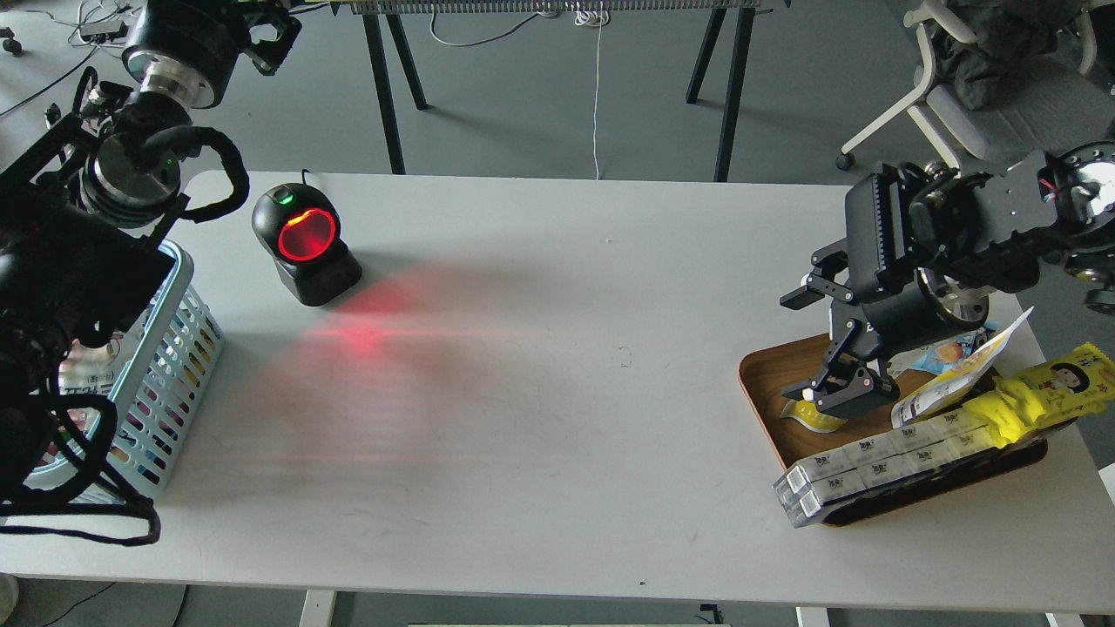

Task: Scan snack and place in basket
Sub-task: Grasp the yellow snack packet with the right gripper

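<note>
The snack [817, 420] lies on the brown wooden tray [765, 383] at the right. Only its yellow bottom end shows under my right gripper [843, 396]. The right gripper points down onto the pouch, with its jaws apart. The light blue basket [187, 348] stands at the table's left edge, partly hidden by my left arm. My left arm rises along the left edge, and its gripper [266, 30] is cut off by the top edge.
A black scanner [307, 244] with a glowing red window stands at the back left and casts red light on the table. The tray also holds a long yellow pack [1045, 392], a white-and-yellow pouch [962, 374], a light-blue bag [954, 348] and a row of clear boxes [871, 461].
</note>
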